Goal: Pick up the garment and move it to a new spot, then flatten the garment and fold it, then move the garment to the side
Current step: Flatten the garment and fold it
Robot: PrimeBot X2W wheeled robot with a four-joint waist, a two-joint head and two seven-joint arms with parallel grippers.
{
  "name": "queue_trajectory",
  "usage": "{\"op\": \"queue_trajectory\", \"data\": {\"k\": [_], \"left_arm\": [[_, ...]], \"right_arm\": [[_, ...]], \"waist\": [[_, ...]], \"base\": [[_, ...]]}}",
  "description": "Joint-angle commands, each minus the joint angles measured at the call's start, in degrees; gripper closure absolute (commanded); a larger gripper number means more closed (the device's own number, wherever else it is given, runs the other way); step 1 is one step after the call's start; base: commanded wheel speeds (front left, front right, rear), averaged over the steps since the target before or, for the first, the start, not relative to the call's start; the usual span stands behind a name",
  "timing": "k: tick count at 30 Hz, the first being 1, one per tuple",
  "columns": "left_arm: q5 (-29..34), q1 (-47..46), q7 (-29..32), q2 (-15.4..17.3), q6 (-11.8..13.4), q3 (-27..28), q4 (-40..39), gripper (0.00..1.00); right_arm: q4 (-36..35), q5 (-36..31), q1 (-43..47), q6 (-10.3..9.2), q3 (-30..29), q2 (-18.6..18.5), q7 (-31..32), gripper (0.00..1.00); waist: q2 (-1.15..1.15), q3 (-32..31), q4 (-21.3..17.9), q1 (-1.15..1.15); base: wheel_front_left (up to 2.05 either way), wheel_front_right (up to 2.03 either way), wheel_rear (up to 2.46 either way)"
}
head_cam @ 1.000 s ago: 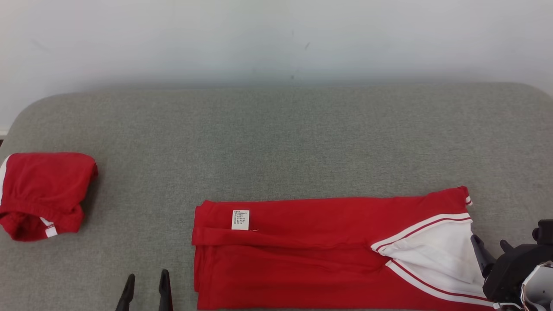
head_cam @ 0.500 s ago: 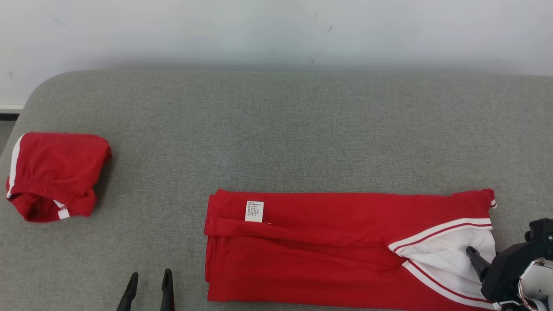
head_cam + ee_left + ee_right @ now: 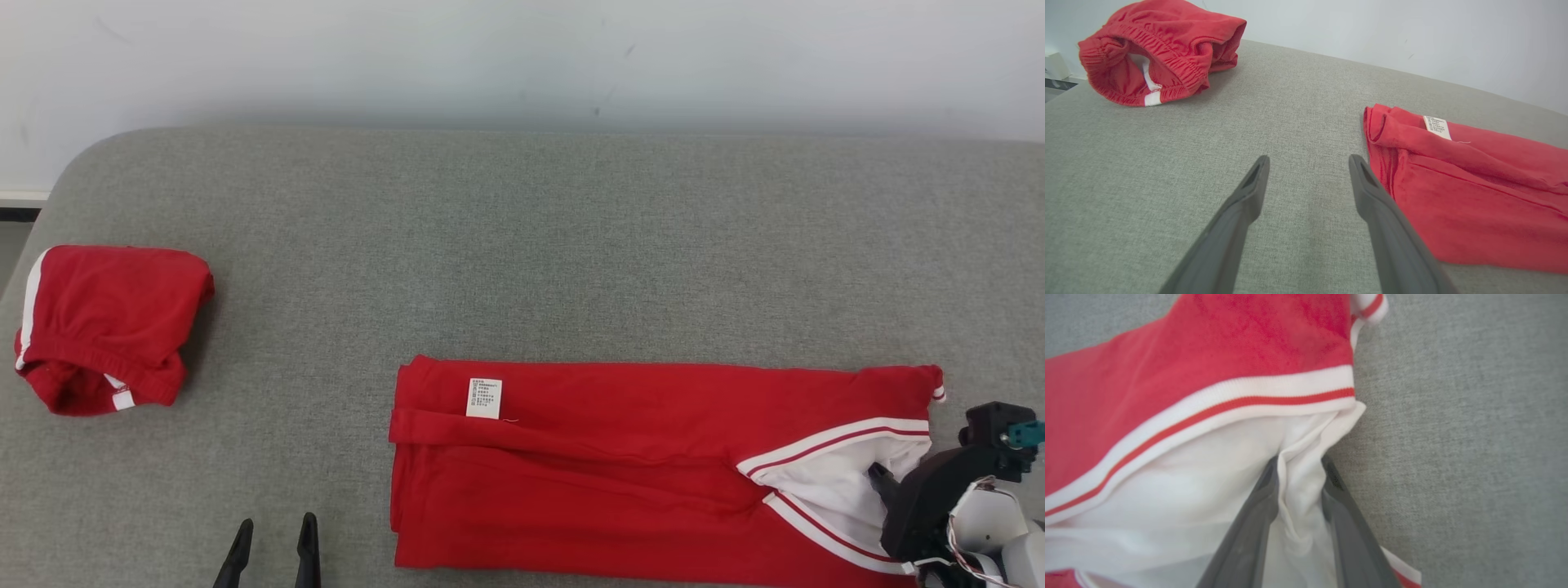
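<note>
While the left claw [image 3: 1308,161] hangs spread open over bare bench [image 3: 522,245] just off the labelled end, the right claw [image 3: 1300,463] pinches a fold of white fabric at the opposite end. The garment [image 3: 612,457] lies lengthwise, left to right, along the near edge, so I'd expect the right arm to lead.

You can't read the print on the label [image 3: 484,398] of the garment [image 3: 588,465], it's too small, and the garment's lower right corner is hidden behind the right gripper [image 3: 882,478], one of whose jaws is lost in the white cloth. The head view's bottom edge cuts the left gripper [image 3: 276,524] down to its tips. The right wrist view is soft, and there the garment runs off the left and bottom edges.
</note>
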Motion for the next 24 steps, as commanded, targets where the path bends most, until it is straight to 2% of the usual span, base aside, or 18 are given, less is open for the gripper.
{"op": "queue_trajectory", "data": {"k": [1,2,9,18,24], "left_arm": [[-0.49,-0.64,-0.3,0.35,-0.11,0.0,0.15,0.0],[-0.5,-0.71,-0.37,0.41,-0.13,-0.01,0.28,0.0],[-1.02,-1.05,-0.94,0.63,-0.22,0.35,1.3,0.0],[-1.15,-1.27,-1.53,0.52,-0.53,0.95,1.99,0.0],[-0.93,-1.27,-1.64,0.34,-0.62,1.09,2.38,0.0]], "right_arm": [[1.94,0.59,0.8,0.63,2.07,3.13,0.84,0.82],[2.18,0.52,0.63,0.63,2.15,2.89,0.51,1.0],[2.92,-0.2,-0.44,0.36,-0.25,1.2,-2.3,1.0],[0.3,-3.29,-0.64,0.26,-9.8,-1.35,-6.22,1.0],[-2.87,-5.28,0.77,0.26,-15.69,-1.22,-5.85,1.0]], "waist": [[0.0,0.03,0.14,0.0],[0.0,0.07,0.25,0.0],[0.0,0.2,0.26,0.0],[0.0,-0.4,-2.61,0.0],[0.0,-0.84,-4.35,0.0]], "base": [[0.0,0.0,0.0],[0.0,0.0,0.0],[0.0,0.0,0.0],[0.0,0.0,0.0],[0.0,0.0,0.0]]}}
